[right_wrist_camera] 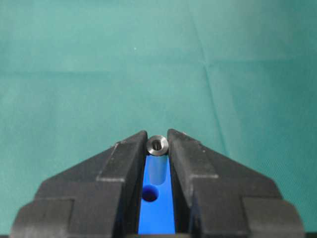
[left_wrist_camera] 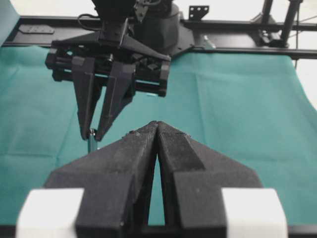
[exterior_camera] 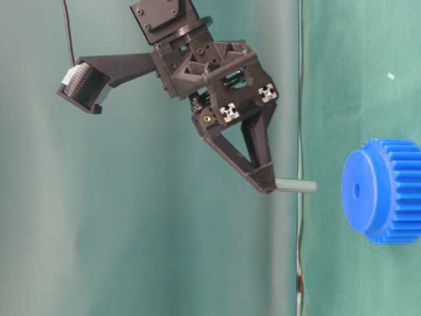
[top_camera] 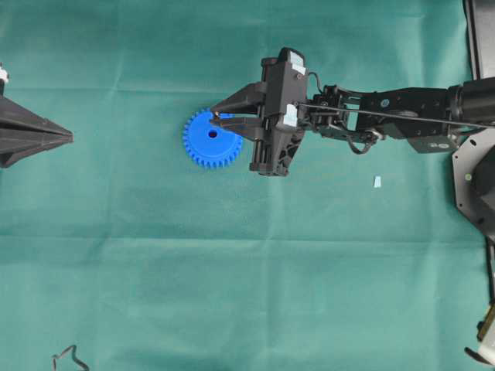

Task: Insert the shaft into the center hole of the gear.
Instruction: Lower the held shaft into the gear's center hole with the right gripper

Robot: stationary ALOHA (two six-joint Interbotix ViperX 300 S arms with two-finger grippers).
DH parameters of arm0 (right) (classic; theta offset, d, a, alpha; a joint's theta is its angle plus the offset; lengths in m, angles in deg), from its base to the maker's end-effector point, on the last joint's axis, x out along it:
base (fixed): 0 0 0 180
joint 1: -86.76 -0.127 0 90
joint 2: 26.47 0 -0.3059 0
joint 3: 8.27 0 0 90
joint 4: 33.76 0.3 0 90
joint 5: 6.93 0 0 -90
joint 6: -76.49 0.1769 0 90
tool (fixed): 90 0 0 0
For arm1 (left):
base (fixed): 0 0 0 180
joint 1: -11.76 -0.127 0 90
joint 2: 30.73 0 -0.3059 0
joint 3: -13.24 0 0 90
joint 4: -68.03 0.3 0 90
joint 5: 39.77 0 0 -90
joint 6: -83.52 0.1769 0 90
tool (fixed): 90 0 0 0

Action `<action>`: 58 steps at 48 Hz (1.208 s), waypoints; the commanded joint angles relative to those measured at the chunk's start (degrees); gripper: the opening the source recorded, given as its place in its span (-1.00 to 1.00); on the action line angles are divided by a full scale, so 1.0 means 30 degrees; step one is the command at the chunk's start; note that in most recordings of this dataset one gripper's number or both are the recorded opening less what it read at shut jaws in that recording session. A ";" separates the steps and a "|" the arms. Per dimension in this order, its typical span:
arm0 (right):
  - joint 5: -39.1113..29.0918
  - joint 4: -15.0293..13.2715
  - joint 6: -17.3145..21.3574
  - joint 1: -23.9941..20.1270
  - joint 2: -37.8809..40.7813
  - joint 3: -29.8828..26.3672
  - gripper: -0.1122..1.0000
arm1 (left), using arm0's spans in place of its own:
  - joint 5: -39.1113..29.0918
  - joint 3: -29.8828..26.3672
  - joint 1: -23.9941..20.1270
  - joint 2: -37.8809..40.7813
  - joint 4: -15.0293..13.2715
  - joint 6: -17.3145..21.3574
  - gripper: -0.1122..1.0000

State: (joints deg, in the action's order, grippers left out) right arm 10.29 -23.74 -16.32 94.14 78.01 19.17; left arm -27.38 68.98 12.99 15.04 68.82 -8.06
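Overhead view: the gear (top_camera: 210,138) lies flat on the green surface (top_camera: 155,255), left of the frame's centre, its center hole (top_camera: 213,134) dark and uncovered. The right gripper (top_camera: 217,117) reaches in from the right, its tips over the gear's upper right rim. The left gripper (top_camera: 68,137) sits at the left edge, jaws pressed together. A small pale scrap (top_camera: 377,182) lies lower right of centre.
Table-level view: the right gripper (exterior_camera: 266,186) has its jaws clamped on the shaft (exterior_camera: 296,186), which pokes toward the gear (exterior_camera: 385,191) at right and stays apart from it.
Left wrist view: the left gripper (left_wrist_camera: 157,124) has its jaws together, nothing between; the right gripper (left_wrist_camera: 92,135) hangs upper left.
Right wrist view: the shaft (right_wrist_camera: 158,159) is pinched between the jaws; the center hole (right_wrist_camera: 149,194) shows just below it.
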 commanded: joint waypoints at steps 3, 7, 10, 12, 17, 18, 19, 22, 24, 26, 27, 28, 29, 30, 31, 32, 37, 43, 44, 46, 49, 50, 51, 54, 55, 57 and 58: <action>0.0234 0.0029 0.0146 -0.0029 0.0410 -0.0293 -0.51 | 0.0117 -0.0498 0.0059 0.0059 0.0059 0.0000 -0.80; 0.0410 0.0059 0.0205 0.0000 0.0908 -0.0352 -0.51 | 0.0117 -0.0527 0.0059 0.0059 0.0059 0.0000 -0.80; 0.0557 0.0117 0.0264 -0.0029 0.1172 -0.0381 -0.51 | 0.0117 -0.0527 0.0059 0.0059 0.0059 0.0000 -0.80; 0.0645 0.0117 0.0264 -0.0029 0.1260 -0.0381 -0.51 | 0.0117 -0.0527 0.0059 0.0059 0.0059 0.0000 -0.80; 0.0762 0.0117 0.0264 -0.0029 0.1289 -0.0322 -0.51 | 0.0117 -0.0527 0.0059 0.0059 0.0059 0.0000 -0.80; 0.0762 0.0117 0.0264 -0.0029 0.1289 -0.0352 -0.51 | 0.0117 -0.0527 0.0059 0.0059 0.0059 0.0000 -0.80; 0.0791 0.0146 0.0264 0.0000 0.1289 -0.0352 -0.51 | 0.0117 -0.0527 0.0059 0.0059 0.0059 0.0000 -0.80; 0.0791 0.0117 0.0264 0.0000 0.1289 -0.0381 -0.51 | 0.0117 -0.0527 0.0059 0.0059 0.0059 0.0000 -0.80; 0.0791 0.0117 0.0264 0.0000 0.1289 -0.0381 -0.51 | 0.0117 -0.0527 0.0059 0.0059 0.0059 0.0000 -0.80; 0.0791 0.0117 0.0234 0.0000 0.1260 -0.0381 -0.51 | 0.0117 -0.0527 0.0059 0.0059 0.0059 0.0000 -0.80; 0.0791 0.0117 0.0205 0.0000 0.1201 -0.0410 -0.51 | 0.0117 -0.0527 0.0059 0.0059 0.0059 0.0000 -0.80; 0.0791 0.0117 0.0176 0.0000 0.1172 -0.0381 -0.51 | 0.0117 -0.0527 0.0059 0.0059 0.0059 0.0000 -0.80; 0.0791 0.0117 0.0146 0.0000 0.1084 -0.0410 -0.51 | 0.0117 -0.0527 0.0059 0.0059 0.0029 0.0000 -0.80; 0.0762 0.0117 0.0117 0.0000 0.0996 -0.0439 -0.51 | 0.0117 -0.0527 0.0059 0.0059 0.0029 0.0000 -0.80; 0.0703 0.0088 0.0088 0.0000 0.0879 -0.0410 -0.51 | 0.0117 -0.0527 0.0059 0.0059 0.0059 0.0000 -0.80; 0.0703 0.0088 0.0088 0.0000 0.0762 -0.0439 -0.51 | 0.0117 -0.0527 0.0059 0.0059 0.0059 0.0000 -0.80; 0.0674 0.0029 -0.0029 0.0000 0.0176 -0.0439 -0.51 | 0.0117 -0.0527 0.0059 0.0059 0.0029 0.0000 -0.80; 0.0674 0.0029 -0.0029 0.0000 0.0088 -0.0469 -0.51 | 0.0117 -0.0527 0.0059 0.0059 0.0059 0.0000 -0.80; 0.0674 0.0029 -0.0029 0.0000 0.0117 -0.0439 -0.51 | 0.0117 -0.0527 0.0059 0.0059 0.0059 0.0000 -0.80; 0.0674 0.0029 0.0059 0.0000 0.0176 -0.0439 -0.51 | 0.0117 -0.0527 0.0059 0.0059 0.0059 0.0000 -0.80; 0.0791 0.0029 0.0146 -0.0088 0.0322 -0.0439 -0.51 | 0.0117 -0.0527 0.0059 0.0059 0.0059 0.0000 -0.80; 0.0850 0.0059 0.0146 -0.0117 0.0381 -0.0498 -0.51 | 0.0117 -0.0527 0.0059 0.0059 0.0059 0.0000 -0.80; 0.0879 0.0059 0.0176 -0.0146 0.0498 -0.0527 -0.51 | 0.0117 -0.0527 0.0059 0.0059 0.0059 0.0000 -0.80; 0.0996 0.0059 0.0176 -0.0176 0.0850 -0.0674 -0.51 | 0.0117 -0.0527 0.0059 0.0059 0.0059 0.0000 -0.80; 0.0996 0.0088 0.0205 -0.0176 0.0967 -0.0732 -0.51 | 0.0117 -0.0527 0.0059 0.0059 0.0029 0.0000 -0.80; 0.0937 0.0117 0.0205 -0.0205 0.1260 -0.0820 -0.51 | 0.0117 -0.0527 0.0059 0.0059 0.0029 0.0000 -0.80; 0.0937 0.0117 0.0205 -0.0176 0.1406 -0.0908 -0.51 | 0.0117 -0.0527 0.0059 0.0059 0.0059 0.0000 -0.80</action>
State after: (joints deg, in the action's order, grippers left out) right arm 12.67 -23.56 -15.79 93.70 81.78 18.21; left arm -27.38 68.98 12.99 15.04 68.82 -8.06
